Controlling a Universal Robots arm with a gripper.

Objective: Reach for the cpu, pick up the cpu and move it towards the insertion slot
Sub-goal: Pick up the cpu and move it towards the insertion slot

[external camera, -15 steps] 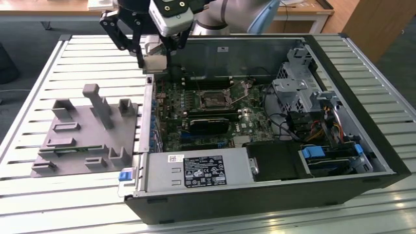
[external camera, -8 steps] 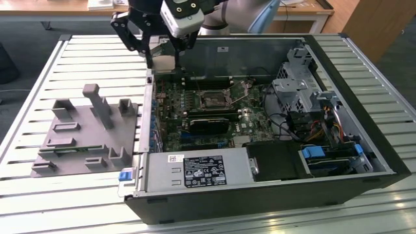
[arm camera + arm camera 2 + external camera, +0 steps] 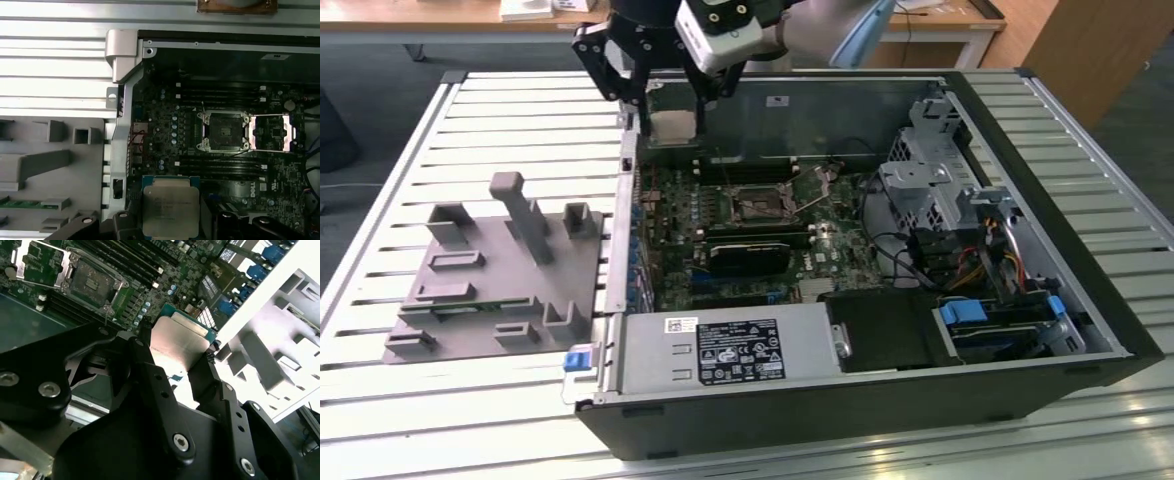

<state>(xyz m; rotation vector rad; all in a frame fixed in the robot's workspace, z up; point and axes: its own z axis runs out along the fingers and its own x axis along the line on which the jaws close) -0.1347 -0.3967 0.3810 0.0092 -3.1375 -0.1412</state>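
Behind the slatted metal table (image 3: 440, 120) sit wooden desks. On the table lies an open black computer case (image 3: 1067, 250), so the green board inside can be reached from above. The black gripper (image 3: 175, 357) squeezes the flat silvery square cpu (image 3: 170, 206) by two edges and holds it up over the case's edge. The square black insertion slot (image 3: 223, 131) with its silver frame waits uncovered, a little way off.

Cpu (image 3: 169, 206): silvery face, thin green rim. Insertion slot (image 3: 223, 131): black, silver frame, on green board (image 3: 720, 215). Tray (image 3: 494, 265) grey; tabletop (image 3: 480, 110) white, slatted.
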